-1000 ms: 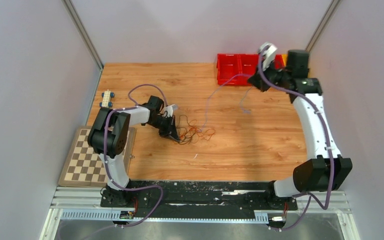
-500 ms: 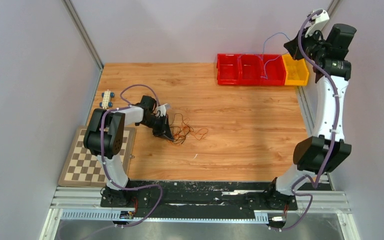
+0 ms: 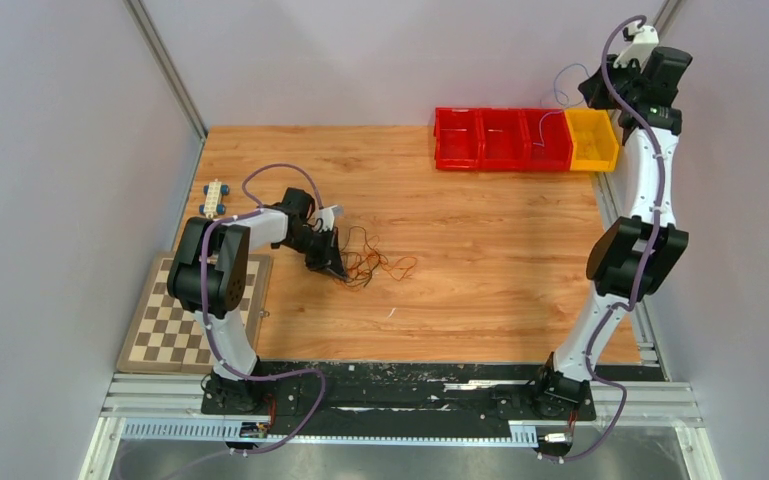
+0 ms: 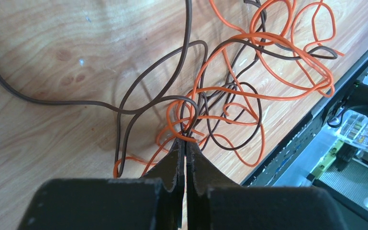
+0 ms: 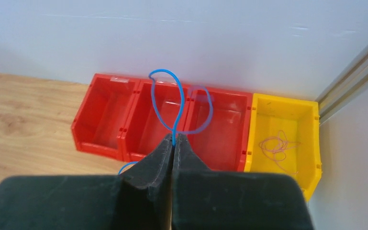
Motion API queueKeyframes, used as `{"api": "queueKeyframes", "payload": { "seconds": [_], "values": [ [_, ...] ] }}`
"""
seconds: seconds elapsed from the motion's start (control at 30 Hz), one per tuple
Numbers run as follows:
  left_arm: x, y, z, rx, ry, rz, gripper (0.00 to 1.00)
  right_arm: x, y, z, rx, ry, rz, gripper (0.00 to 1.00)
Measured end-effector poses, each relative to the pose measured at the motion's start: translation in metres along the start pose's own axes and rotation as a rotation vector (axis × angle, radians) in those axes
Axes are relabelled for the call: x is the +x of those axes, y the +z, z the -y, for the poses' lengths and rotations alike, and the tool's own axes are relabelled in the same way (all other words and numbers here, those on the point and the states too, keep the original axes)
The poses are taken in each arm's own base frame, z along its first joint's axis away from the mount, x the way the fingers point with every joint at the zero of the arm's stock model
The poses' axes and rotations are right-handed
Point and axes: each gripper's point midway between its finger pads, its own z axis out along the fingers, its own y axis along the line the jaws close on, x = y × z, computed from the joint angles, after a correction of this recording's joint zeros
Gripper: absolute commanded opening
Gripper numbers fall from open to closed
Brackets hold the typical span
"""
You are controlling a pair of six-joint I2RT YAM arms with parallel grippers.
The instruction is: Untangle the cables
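Cables, thin orange and dark-brown wire in a loose curly tangle [image 4: 229,96]: one knot pinched in the closed left gripper [image 4: 185,143], loops spreading forward and rightward from its tips over the wooden table [image 4: 52,48]. Left arm nearer. Well apart, the right gripper [image 5: 173,139] is clamped on a thin blue wire [image 5: 164,71] above the red plastic bins [image 5: 100,115]. Against half a second ago it sits slightly farther back; the tangle is unmoved.

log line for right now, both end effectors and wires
left end effector: shut on orange-brown tangle, on table | right end effector: shut on blue wire, high near red bins
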Motion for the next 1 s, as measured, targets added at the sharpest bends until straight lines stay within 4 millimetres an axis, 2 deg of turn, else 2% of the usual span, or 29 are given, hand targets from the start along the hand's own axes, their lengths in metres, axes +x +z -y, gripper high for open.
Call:
{"api": "queueKeyframes", "payload": {
  "seconds": [0.27,0.47,0.63,0.83,1.0],
  "values": [
    [-0.019,-0.006,0.002,-0.019,0.038,0.017,0.0,0.027,0.054,0.046,0.109,0.015,0.02,0.0],
    [-0.024,-0.005,0.0,-0.03,0.038,0.006,0.0,0.052,0.085,0.067,0.159,0.012,0.02,0.0],
    [-0.022,-0.005,-0.002,-0.041,0.029,-0.005,0.0,0.056,0.092,0.076,0.196,0.006,0.032,0.0],
    [-0.02,-0.003,-0.005,-0.047,0.02,-0.016,0.0,0.04,0.09,0.079,0.216,-0.007,0.089,0.0],
    [-0.019,-0.003,-0.005,-0.048,0.017,-0.021,0.0,0.023,0.078,0.067,0.192,0.01,0.122,0.0]
  ]
}}
